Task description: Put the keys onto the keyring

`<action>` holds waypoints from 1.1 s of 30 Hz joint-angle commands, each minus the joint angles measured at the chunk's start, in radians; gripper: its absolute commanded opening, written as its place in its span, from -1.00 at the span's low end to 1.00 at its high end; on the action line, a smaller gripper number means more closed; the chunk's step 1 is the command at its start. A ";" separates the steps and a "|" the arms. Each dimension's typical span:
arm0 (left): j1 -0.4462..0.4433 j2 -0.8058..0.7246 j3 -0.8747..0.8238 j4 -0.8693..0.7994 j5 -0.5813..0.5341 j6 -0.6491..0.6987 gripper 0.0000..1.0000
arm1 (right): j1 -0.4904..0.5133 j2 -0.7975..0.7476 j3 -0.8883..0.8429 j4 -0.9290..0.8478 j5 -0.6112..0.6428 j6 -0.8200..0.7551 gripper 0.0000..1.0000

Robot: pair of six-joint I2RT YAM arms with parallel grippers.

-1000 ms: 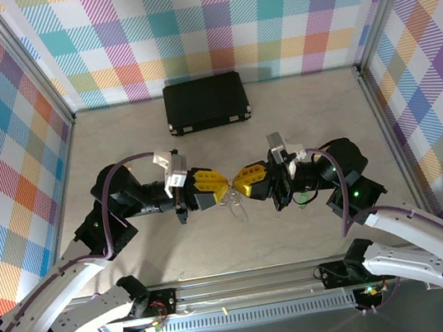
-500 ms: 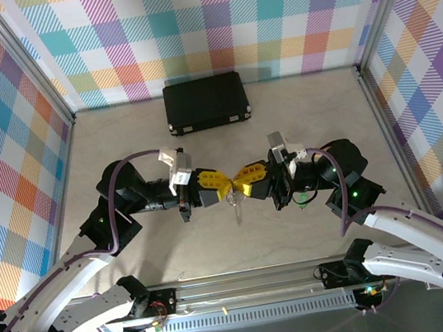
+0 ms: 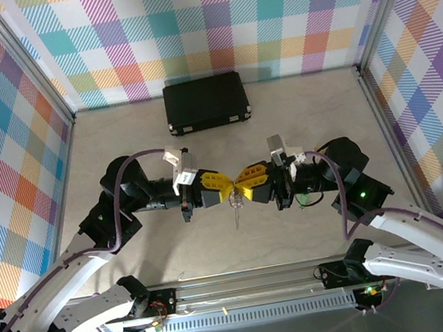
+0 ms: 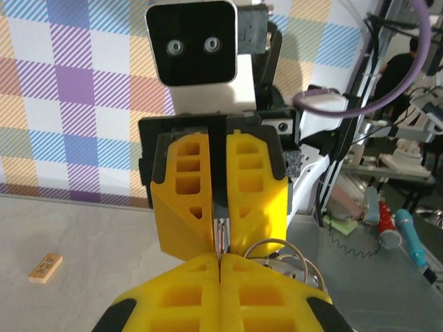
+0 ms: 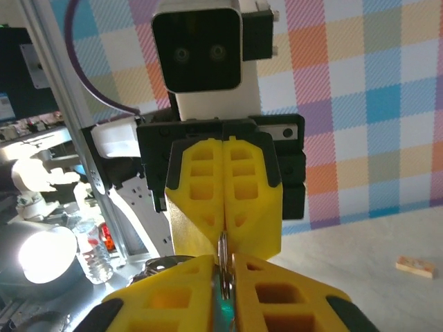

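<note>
- Silver oval keyring of thin wire: shown raised above the pale surface, midway between the two arms and just in front of the yellow left fingers.
- Left fingers: clenched flush. Thin metal is seen at their seam, though which piece is pinched cannot be told.
- Yellow right fingers: narrowly parted around a small silver key with a greenish head. A firm clamp cannot be confirmed.
- Handling, as judged: keyring and key are taken to be light, stiff, smooth and slip-prone. The key is best pinched flat across its head, the wire close to its opening.
</note>
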 commanded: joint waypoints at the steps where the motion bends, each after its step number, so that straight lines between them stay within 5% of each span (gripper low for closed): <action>1: -0.005 0.006 0.093 -0.149 0.006 0.112 -1.00 | 0.007 -0.027 0.099 -0.269 0.034 -0.165 -0.61; 11: -0.005 0.072 0.232 -0.442 0.031 0.233 -1.00 | 0.006 0.017 0.185 -0.464 0.029 -0.297 -0.48; 33: -0.006 0.129 0.318 -0.622 -0.021 0.328 -1.00 | 0.045 0.051 0.208 -0.515 0.061 -0.366 -0.43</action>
